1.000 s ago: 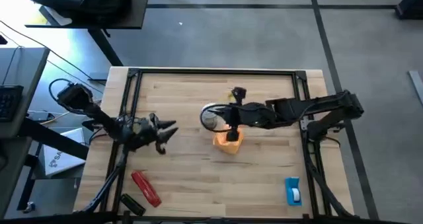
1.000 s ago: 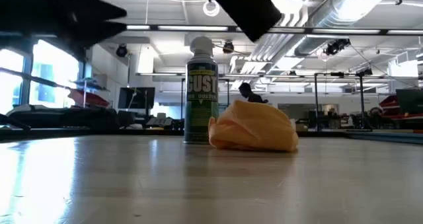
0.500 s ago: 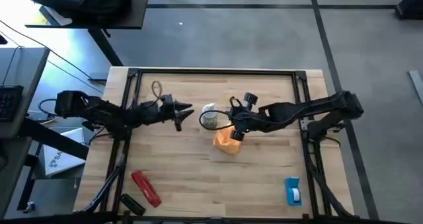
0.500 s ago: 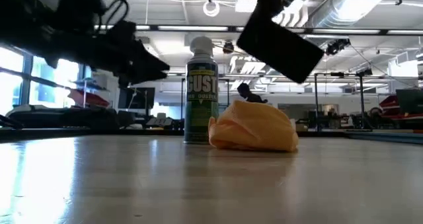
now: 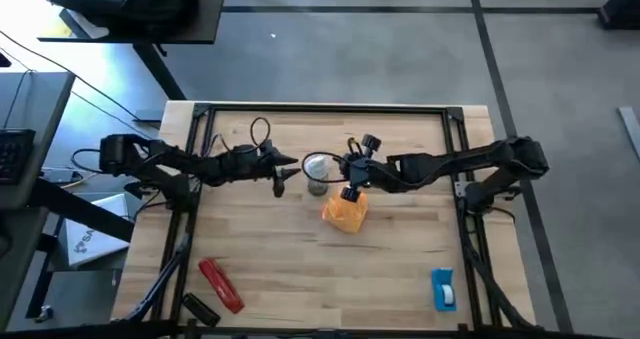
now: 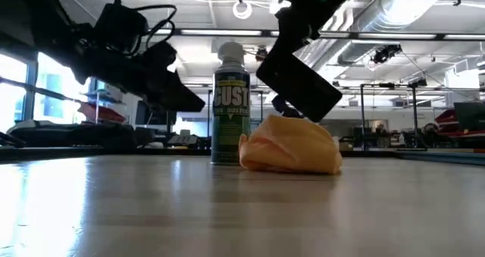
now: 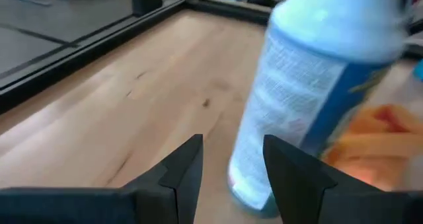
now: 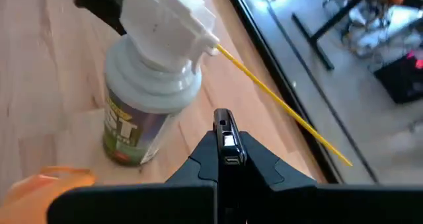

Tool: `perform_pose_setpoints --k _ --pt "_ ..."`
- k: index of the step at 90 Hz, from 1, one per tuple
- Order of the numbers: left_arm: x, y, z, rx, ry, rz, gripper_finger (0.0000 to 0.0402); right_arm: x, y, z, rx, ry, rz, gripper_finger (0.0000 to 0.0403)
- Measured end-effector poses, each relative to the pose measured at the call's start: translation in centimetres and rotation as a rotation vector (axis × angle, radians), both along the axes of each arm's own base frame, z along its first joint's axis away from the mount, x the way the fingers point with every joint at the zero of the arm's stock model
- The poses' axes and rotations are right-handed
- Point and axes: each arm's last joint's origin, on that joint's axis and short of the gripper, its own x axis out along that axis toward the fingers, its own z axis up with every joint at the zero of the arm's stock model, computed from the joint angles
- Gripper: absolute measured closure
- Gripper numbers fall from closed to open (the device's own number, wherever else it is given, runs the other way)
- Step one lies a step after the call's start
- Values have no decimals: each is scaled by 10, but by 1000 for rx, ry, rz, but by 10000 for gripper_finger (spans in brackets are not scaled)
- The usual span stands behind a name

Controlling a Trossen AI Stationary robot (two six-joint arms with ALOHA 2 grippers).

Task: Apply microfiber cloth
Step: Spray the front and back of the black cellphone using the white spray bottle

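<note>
Black phone (image 8: 225, 139) is clamped edge-on in the right end effector (image 5: 349, 178), hiding most of its face, just above the orange microfiber cloth (image 5: 345, 211). Fingers parted, the left end effector (image 5: 284, 171) is reached level toward the duster can (image 5: 317, 171) on the table (image 5: 400, 259).

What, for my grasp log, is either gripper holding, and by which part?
The right gripper holds the phone, pinched across its flat faces at its upper end. The left gripper is open and holds nothing.
</note>
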Motion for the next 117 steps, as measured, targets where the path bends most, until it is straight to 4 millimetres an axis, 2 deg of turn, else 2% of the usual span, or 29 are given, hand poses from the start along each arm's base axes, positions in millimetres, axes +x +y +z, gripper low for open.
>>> perform_pose_setpoints --k 17,35,50,67,87,100,117 --pt "13 -4 -11 -19 42 -47 261 1 -9 -13 39 -49 15 402" --pt "19 -9 -11 28 54 -84 261 1 -14 -20 74 -103 41 402" --pt "18 -10 -12 25 59 -101 261 3 -15 -19 99 -138 66 402" --pt "20 -20 -12 4 51 -194 261 5 -14 -17 111 -169 84 402" --pt "19 -36 2 11 12 -297 261 12 -14 -28 129 -154 105 402" --pt "15 -32 8 144 53 -207 261 14 -13 -36 114 -107 125 402" --pt "14 -21 1 223 118 -83 261 15 -18 -34 109 -125 117 402"
